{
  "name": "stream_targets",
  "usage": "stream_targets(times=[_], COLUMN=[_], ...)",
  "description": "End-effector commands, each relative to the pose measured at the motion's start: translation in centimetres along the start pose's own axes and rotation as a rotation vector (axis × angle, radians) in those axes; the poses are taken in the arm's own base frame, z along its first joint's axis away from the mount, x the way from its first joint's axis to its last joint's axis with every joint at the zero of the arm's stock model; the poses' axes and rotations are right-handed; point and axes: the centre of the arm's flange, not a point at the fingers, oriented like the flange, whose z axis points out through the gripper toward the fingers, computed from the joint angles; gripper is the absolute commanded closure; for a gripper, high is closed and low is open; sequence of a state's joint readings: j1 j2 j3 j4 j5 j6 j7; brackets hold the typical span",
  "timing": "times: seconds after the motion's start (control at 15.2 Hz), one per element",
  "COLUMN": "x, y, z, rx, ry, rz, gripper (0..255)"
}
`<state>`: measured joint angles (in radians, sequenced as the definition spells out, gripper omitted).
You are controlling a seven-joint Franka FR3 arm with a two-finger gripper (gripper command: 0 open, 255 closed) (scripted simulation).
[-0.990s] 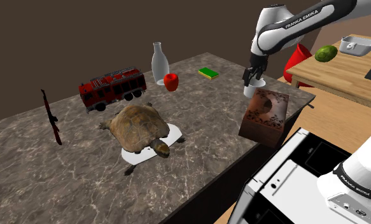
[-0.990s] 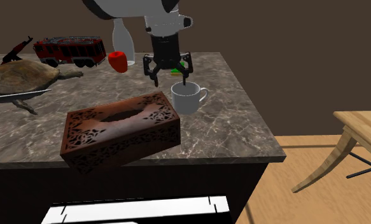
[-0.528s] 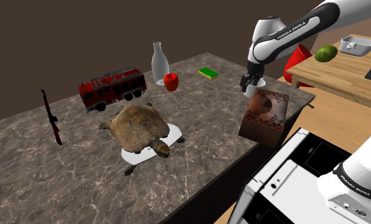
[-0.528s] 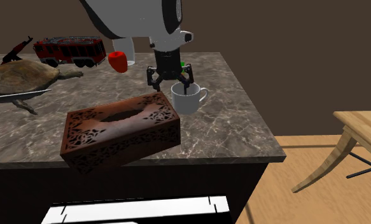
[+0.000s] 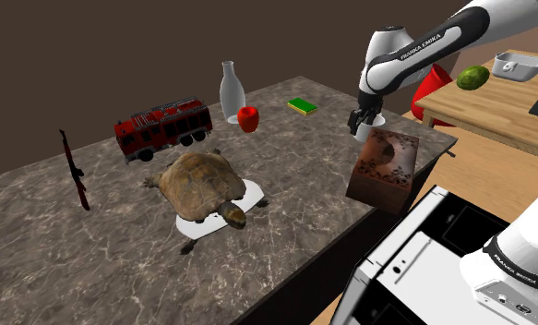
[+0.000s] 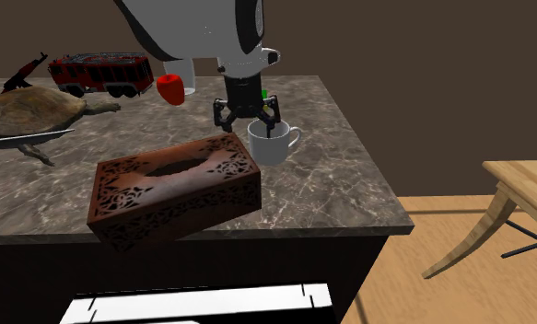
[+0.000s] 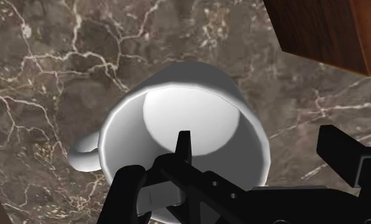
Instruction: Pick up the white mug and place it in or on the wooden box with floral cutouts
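Mug (image 6: 274,147), white and upright, sits directly under the gripper (image 6: 249,118), just beside the wooden box (image 6: 174,189) on the second exterior view's right; fingers (image 7: 343,159) wide apart, clasping nothing.

My bench (image 5: 119,268) is dark brown stone, veined in white like marble, with a polished look. The mug (image 7: 196,121) is plain white and smooth, softly shaded with no hard shine. The box (image 6: 174,189) is dark reddish wood; grain shows on its sides and its top is fretted. My gripper (image 6: 247,116) is matt black. The turtle (image 5: 197,180) has a rough, mottled shell.
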<state>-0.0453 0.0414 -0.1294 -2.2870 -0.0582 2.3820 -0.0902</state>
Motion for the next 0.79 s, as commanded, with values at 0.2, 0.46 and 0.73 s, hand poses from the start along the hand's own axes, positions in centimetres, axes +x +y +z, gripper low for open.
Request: stream_targets(times=[0.2, 0.46, 0.73], x=[0.0, 0.0, 0.0], y=[0.0, 0.0, 0.1], z=[0.0, 0.0, -1.1], rx=[0.000, 0.000, 0.000], ry=[0.000, 0.000, 0.000], rz=[0.000, 0.000, 0.000], gripper=[255, 255, 255])
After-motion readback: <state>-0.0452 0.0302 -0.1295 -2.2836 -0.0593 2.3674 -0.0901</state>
